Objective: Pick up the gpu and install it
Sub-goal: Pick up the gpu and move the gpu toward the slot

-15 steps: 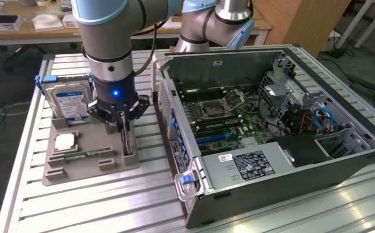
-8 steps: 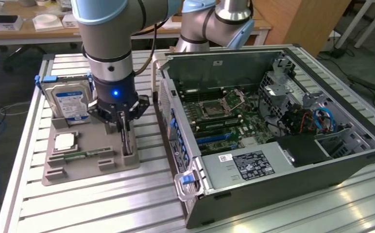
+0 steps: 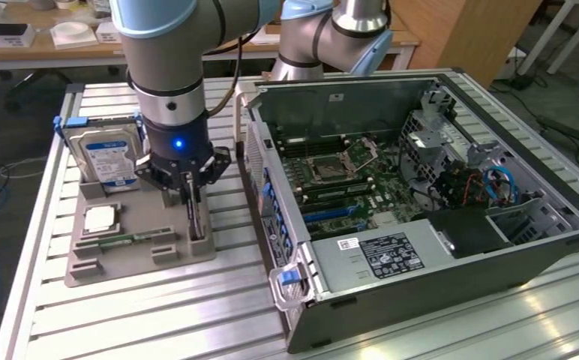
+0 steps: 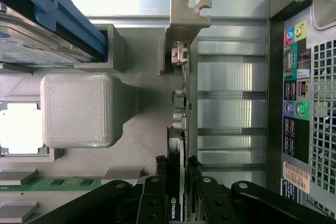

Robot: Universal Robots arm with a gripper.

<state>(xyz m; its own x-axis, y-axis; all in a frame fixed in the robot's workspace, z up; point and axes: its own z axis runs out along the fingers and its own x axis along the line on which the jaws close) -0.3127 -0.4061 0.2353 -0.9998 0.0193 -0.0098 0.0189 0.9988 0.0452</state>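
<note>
Big metal table (image 3: pixel 119 322) w/ an open PC case (image 3: pixel 529 247) on the exterior view's right. Robot arm (image 3: pixel 164 60) reaches down over a gray tray (image 3: pixel 184 251) beside the case. Hard drive (image 3: pixel 109 157) stands in the tray. The gpu (image 4: pixel 181 108) stands on its edge in a tray slot, silver bracket (image 4: pixel 184 24) at one end. Gripper (image 4: pixel 177 163) pinches the gpu from both sides. Small green memory stick (image 3: pixel 119 241) stands on edge in the tray nearby.

A strip of bare slatted table (image 3: pixel 235 225) lay free between the grey holder (image 3: pixel 89 266) and the open computer case (image 3: pixel 370 285), whose rear panel walled that side. On the holder, the upright hard drive (image 3: pixel 107 157) and a raised block (image 4: pixel 81 109) crowded the gripper (image 3: pixel 190 196), which was clamped on the gpu (image 3: pixel 199 223).
</note>
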